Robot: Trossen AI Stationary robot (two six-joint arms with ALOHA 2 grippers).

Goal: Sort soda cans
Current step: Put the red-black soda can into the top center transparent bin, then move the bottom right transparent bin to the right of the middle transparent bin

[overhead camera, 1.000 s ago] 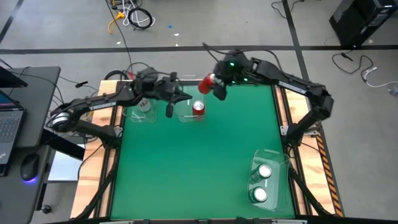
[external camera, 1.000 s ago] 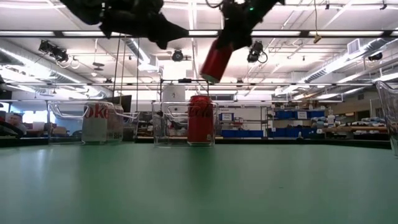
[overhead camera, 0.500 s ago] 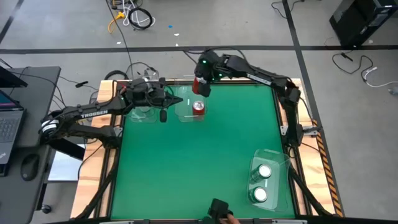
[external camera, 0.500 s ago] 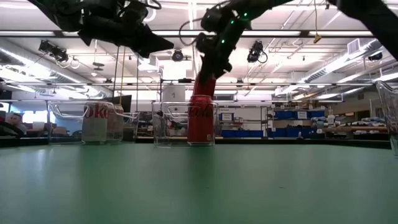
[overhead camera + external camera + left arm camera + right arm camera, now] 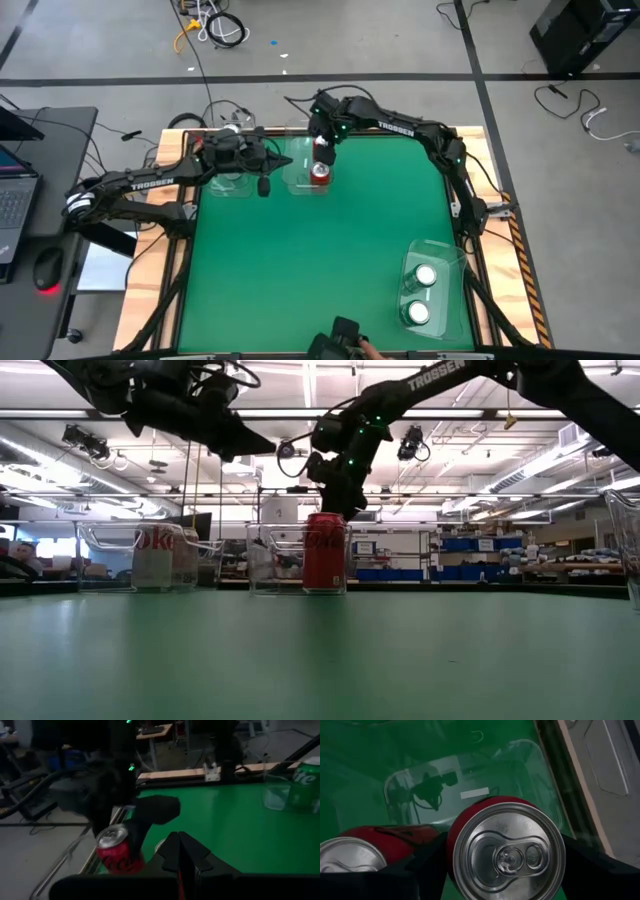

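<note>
Right gripper [image 5: 507, 865] pinches a red soda can [image 5: 507, 852] upright, top facing the wrist, straight over the clear bin [image 5: 300, 176] at the table's far edge, just beside the second red can [image 5: 350, 855] already inside. Left gripper [image 5: 262, 185], fingers pressed together, hangs close by but empty. A second ago that can hung tilted, high beside the bin; now it's vertical and nearly down

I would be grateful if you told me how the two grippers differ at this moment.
The right gripper grips a red can over the middle clear bin; the left gripper holds nothing.
The right gripper's jaws stand wide around that can; the left gripper's are shut.
The right gripper points down into the bin; the left gripper hangs beside it.
Both are at the table's far edge.
</note>
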